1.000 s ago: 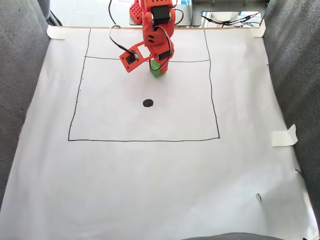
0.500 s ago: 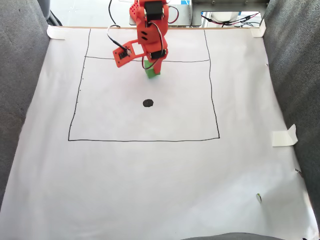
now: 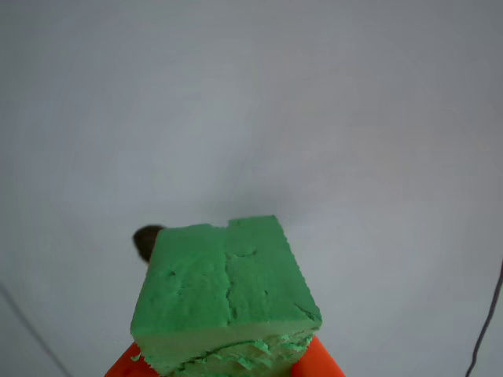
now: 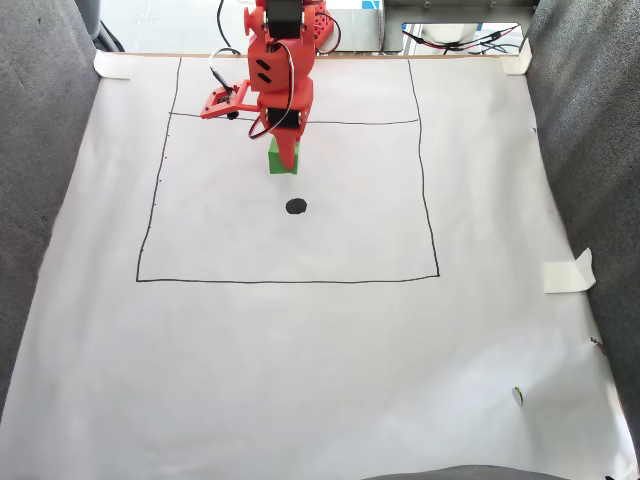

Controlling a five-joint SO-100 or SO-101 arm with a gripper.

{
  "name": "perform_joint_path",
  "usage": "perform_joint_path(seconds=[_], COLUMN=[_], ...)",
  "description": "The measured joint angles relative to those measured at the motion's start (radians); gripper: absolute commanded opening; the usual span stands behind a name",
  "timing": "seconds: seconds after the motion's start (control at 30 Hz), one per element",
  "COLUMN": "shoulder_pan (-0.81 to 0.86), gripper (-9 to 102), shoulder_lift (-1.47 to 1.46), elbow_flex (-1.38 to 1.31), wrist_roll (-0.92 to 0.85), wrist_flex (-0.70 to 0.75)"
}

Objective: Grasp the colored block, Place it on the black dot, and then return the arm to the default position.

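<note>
In the fixed view my orange arm [image 4: 272, 60] reaches down from the top edge, and its gripper [image 4: 284, 160] is shut on the colored block [image 4: 283, 158], a bright green foam cube. The block hangs a little above and left of the black dot [image 4: 296, 206], apart from it. In the other view the block [image 3: 224, 287] shows close up with cracked faces. The orange fingers [image 3: 324, 363] peek out beneath it. There the black dot [image 3: 145, 239] sits just off the block's upper left corner, partly hidden by it.
White paper [image 4: 320, 350] covers the table and carries a thin drawn square [image 4: 290, 279]. Grey fabric [image 4: 40, 180] rises along both sides. Cables and electronics [image 4: 450, 35] lie beyond the top edge. A folded tape piece [image 4: 570, 272] sticks out at the right.
The arm has swung left and slightly toward the camera, carrying the green block from right of the dot's column to just above and left of the dot.
</note>
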Motion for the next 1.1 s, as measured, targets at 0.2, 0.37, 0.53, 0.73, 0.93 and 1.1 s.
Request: perform_joint_path(seconds=[0.2,0.37,0.53,0.73,0.93,1.1], shoulder_pan=[-0.029,-0.04,-0.035,-0.035,-0.021,-0.021], gripper=[0,0,0,0,0,0], shoulder_lift=[-0.083,-0.196,-0.264,-0.396,-0.5,-0.561], elbow_flex=[-0.179,-0.357,-0.502,-0.716,-0.953,-0.992], wrist_roll=[0.069,0.087,0.097,0.103,0.11,0.106], wrist_flex=[0.14,0.268,0.348,0.483,0.568,0.558])
